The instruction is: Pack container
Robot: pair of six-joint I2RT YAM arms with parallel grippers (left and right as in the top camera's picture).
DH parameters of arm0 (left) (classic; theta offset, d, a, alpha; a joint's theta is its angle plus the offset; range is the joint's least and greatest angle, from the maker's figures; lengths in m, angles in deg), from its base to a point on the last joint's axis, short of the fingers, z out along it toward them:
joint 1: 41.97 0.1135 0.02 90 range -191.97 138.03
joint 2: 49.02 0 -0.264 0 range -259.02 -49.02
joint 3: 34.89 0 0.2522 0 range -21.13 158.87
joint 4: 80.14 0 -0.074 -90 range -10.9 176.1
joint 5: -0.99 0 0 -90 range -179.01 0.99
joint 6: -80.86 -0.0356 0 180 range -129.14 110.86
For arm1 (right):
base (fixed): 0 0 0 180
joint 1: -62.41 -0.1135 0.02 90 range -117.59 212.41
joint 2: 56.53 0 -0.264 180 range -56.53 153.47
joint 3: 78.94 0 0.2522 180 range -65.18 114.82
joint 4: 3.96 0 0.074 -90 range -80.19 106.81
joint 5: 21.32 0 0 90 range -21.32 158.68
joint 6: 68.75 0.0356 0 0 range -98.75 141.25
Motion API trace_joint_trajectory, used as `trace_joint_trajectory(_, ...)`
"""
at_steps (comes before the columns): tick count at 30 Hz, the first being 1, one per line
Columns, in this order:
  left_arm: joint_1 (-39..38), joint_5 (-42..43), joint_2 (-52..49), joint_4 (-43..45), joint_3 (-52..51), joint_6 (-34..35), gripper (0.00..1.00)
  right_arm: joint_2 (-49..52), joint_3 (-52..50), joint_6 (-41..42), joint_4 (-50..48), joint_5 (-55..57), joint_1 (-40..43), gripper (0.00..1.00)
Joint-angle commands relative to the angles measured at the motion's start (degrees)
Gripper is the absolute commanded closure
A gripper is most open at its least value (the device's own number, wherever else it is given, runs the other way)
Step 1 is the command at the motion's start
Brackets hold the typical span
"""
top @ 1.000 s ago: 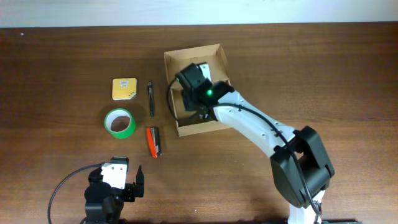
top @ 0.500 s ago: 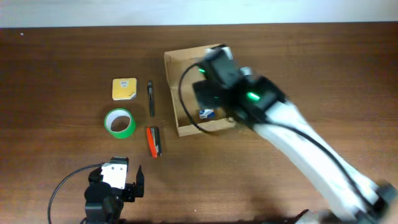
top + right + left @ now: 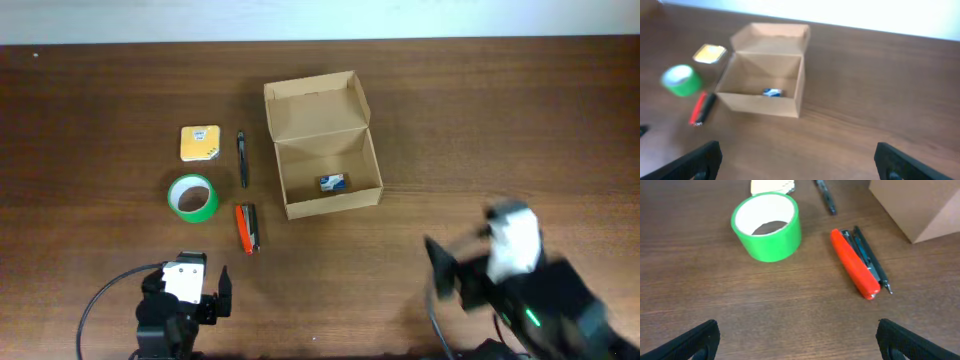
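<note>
The container (image 3: pixel 313 105) stands open near the middle of the table (image 3: pixel 520 120), somewhat closer to the far edge, and its flap lid leans back toward that edge. On its floor, close to the front wall, lies one small blue and white item (image 3: pixel 333 182); what it is I cannot tell.

On the side toward the left edge of the table a black pen (image 3: pixel 242 158) lies just beside the container. Further left is a yellow square pad (image 3: pixel 200 142), and nearer the front edge a roll of green tape (image 3: pixel 192 197). A red tool (image 3: pixel 246 226) with a black part lies near the front left corner of the container, not touching it.

The left gripper (image 3: pixel 797 342) is at the front edge, on the left part, over bare wood. Its jaws are wide apart and hold nothing. The right gripper (image 3: pixel 797 160) is near the front right corner and looks blurred from overhead. Its jaws are also wide, with nothing between them.
</note>
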Motion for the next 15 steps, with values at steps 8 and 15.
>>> trace_joint_trajectory(8,0.35,-2.58,0.55,0.09,-0.22,-0.74,0.01,-21.51,-9.64,1.62,4.5,-10.49,-0.31,0.01)
trace_joint_trajectory(15,0.35,-2.54,0.55,0.76,-0.22,-0.72,0.01,-22.95,-12.48,2.67,2.29,-10.27,-0.31,0.01)
